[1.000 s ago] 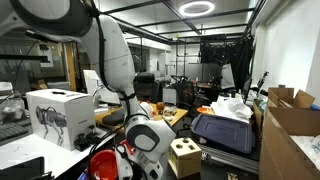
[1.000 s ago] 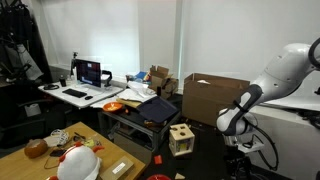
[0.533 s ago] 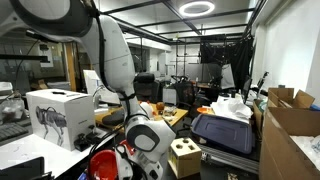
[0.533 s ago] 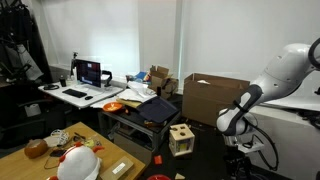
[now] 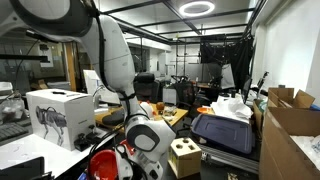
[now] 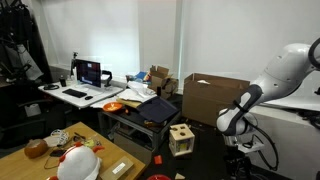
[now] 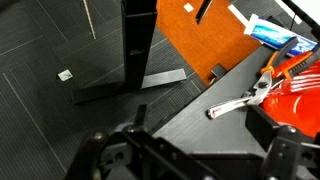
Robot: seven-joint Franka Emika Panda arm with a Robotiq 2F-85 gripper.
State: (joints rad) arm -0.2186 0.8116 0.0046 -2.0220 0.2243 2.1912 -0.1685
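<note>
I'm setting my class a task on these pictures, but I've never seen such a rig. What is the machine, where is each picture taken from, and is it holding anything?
The machine is a white robot arm with a two-fingered hand. Two cameras stand out in the room; both show the arm in a cluttered workshop, near a wooden block with shaped holes. The third camera sits on the wrist and looks down past the hand at dark floor, an orange surface and a red-handled metal tool on a dark tabletop. The hand is open and holds nothing.
</note>
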